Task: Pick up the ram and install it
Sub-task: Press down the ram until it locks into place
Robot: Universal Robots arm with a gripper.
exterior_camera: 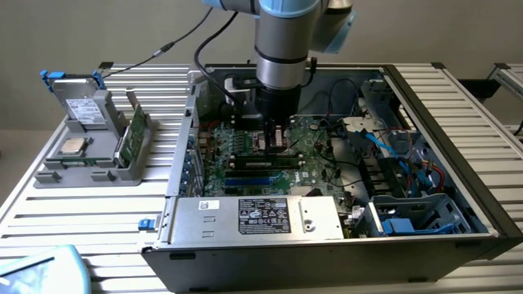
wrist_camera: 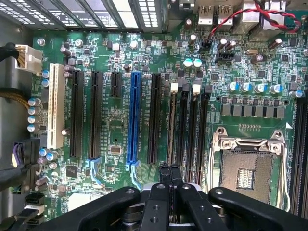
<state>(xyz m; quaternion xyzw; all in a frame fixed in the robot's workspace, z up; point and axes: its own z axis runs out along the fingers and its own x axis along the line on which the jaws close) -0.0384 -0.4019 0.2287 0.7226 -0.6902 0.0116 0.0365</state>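
Note:
The ram point(wrist_camera: 172, 125) stands edge-up in the outermost of the black memory slots, next to the long black card slot, and shows as a thin pale-brown line. In the exterior view the ram point(exterior_camera: 263, 163) is a dark strip lying across the motherboard point(exterior_camera: 245, 147) just below the arm's tool. My gripper point(wrist_camera: 169, 174) is shut, its two black fingers point(wrist_camera: 164, 173) pressed together right above the near end of the ram. I cannot tell whether the tips touch it. In the exterior view the gripper point(exterior_camera: 275, 142) points straight down inside the open computer case point(exterior_camera: 457, 153).
An empty processor socket point(wrist_camera: 248, 166) lies beside the memory slots. A blue card slot point(wrist_camera: 134, 120) and a white one point(wrist_camera: 56, 113) run parallel. A silver power supply point(exterior_camera: 253, 217) fills the case front. On the exterior view's left, a grey tray point(exterior_camera: 90, 174) holds a processor chip point(exterior_camera: 73, 145) and green card point(exterior_camera: 131, 131).

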